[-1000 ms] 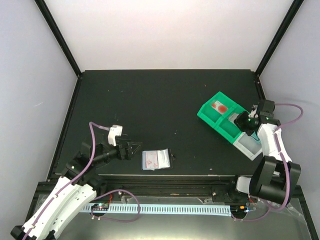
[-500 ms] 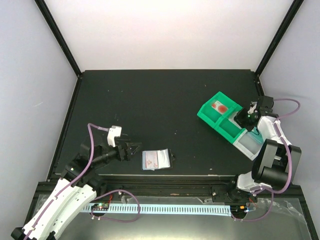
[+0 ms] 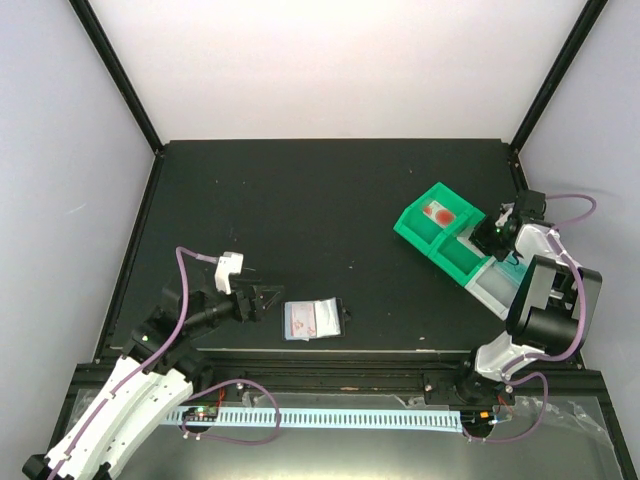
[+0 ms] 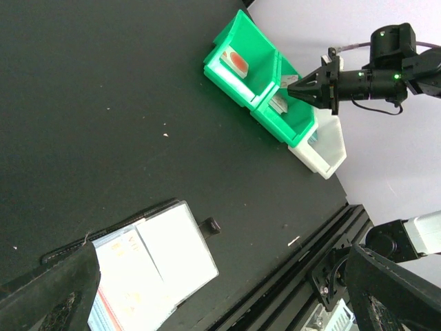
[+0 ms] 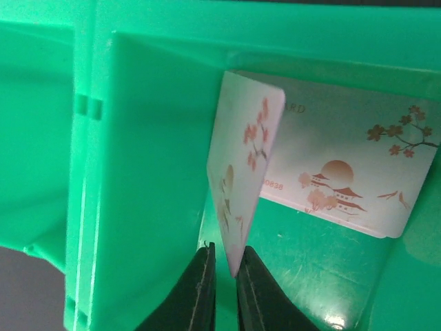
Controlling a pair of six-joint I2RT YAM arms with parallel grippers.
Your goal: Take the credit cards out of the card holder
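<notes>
Card holder lies open, pockets up, by near edge of table. Reddish print shows in one pocket, so probably one card not yet out. Left gripper just beside it, fingers spread wide, empty.

Farther off, right side: green tray. Right gripper down in middle compartment, fingers near-closed, pinching corner of blossom card. That card stands on edge over flat pagoda card. Red-marked card in far compartment.

Judgement: task well along; this drop unfinished, holder needs checking.
</notes>
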